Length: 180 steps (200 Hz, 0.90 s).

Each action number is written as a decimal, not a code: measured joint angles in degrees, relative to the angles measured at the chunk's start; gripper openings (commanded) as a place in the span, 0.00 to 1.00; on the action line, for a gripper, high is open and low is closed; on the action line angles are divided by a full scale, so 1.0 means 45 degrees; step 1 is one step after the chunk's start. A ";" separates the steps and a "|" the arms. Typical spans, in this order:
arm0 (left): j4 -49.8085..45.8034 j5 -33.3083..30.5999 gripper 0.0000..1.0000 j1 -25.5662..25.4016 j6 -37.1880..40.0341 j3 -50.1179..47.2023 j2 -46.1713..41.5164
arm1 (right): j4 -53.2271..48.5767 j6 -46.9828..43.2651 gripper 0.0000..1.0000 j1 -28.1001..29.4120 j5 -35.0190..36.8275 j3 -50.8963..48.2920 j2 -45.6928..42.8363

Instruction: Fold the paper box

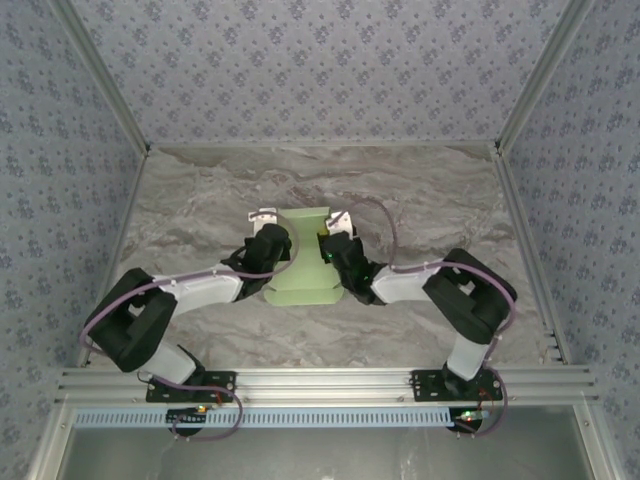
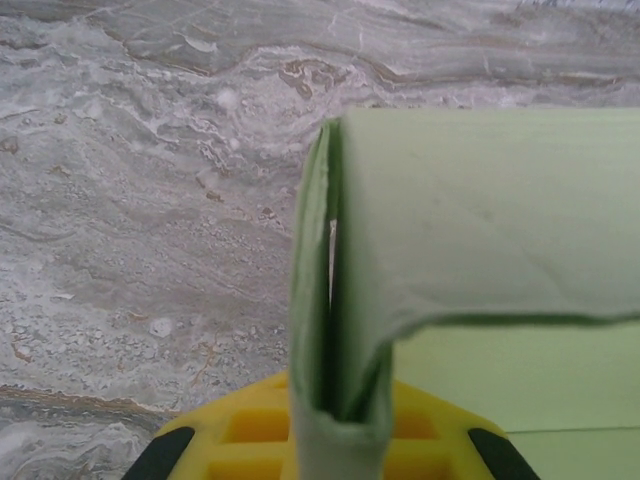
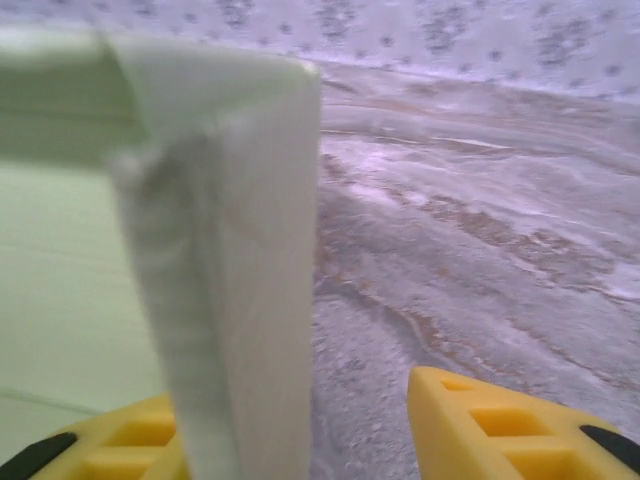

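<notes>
The paper box (image 1: 300, 262) is pale green card, partly folded, in the middle of the marble table between both arms. My left gripper (image 1: 266, 222) holds its left side. In the left wrist view the left gripper (image 2: 338, 432) is shut on the box's doubled-over left wall (image 2: 330, 300), with a flap (image 2: 480, 210) bending off to the right. My right gripper (image 1: 340, 226) is at the box's right side. In the right wrist view the right gripper (image 3: 300, 445) is open. The upright right wall (image 3: 235, 280) stands by its left finger, and the right finger (image 3: 500, 430) is clear of it.
The grey-veined marble table (image 1: 200, 200) is walled by patterned panels at the back and both sides. A metal rail (image 1: 320, 385) with the arm bases runs along the near edge. Bare table lies behind the box and to either side of the arms.
</notes>
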 measured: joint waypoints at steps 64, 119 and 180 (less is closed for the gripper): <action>-0.1540 0.0010 0.00 0.0039 -0.1083 0.2084 0.1234 | -0.1229 -0.0724 0.66 -0.2079 -0.5872 -0.1885 -0.5163; -0.3852 -0.0291 0.00 0.0102 -0.3963 0.2963 0.1297 | -0.5076 0.4580 0.63 -0.2652 -0.6518 -0.2079 -0.7859; -0.5979 0.0291 0.00 0.0204 -0.7305 0.3473 0.1297 | -0.4823 1.0618 0.68 -0.0709 -0.6407 -0.3730 -0.8053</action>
